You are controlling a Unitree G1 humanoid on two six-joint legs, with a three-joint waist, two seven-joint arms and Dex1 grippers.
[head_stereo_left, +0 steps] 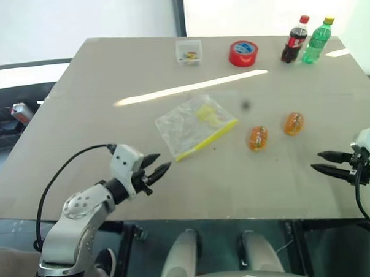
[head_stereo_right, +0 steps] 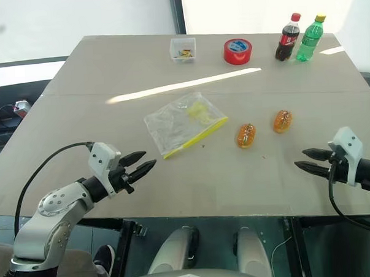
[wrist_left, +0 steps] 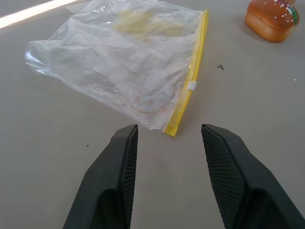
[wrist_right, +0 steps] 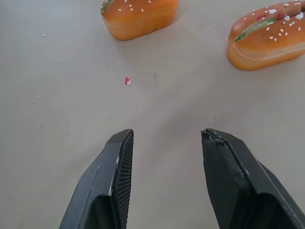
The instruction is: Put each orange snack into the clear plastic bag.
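Two orange snacks lie side by side on the table, one (head_stereo_left: pixel 257 138) nearer the middle and one (head_stereo_left: pixel 293 123) further right. The clear plastic bag (head_stereo_left: pixel 194 124) lies flat to their left, with a yellow strip along its near edge and a pale yellow patch on it. My left gripper (head_stereo_left: pixel 159 165) hovers open just short of the bag's near corner, empty; in the left wrist view the bag (wrist_left: pixel 124 67) is straight ahead of it. My right gripper (head_stereo_left: pixel 318 160) stands open and empty near the table's right front, pointing toward both snacks (wrist_right: pixel 138 16) (wrist_right: pixel 267 36).
At the table's far edge stand a small clear box (head_stereo_left: pixel 188 52), a red tape roll (head_stereo_left: pixel 243 53), a dark cola bottle (head_stereo_left: pixel 295 40) and a green bottle (head_stereo_left: pixel 317 41). The table's front edge (head_stereo_left: pixel 194 216) runs just under both grippers.
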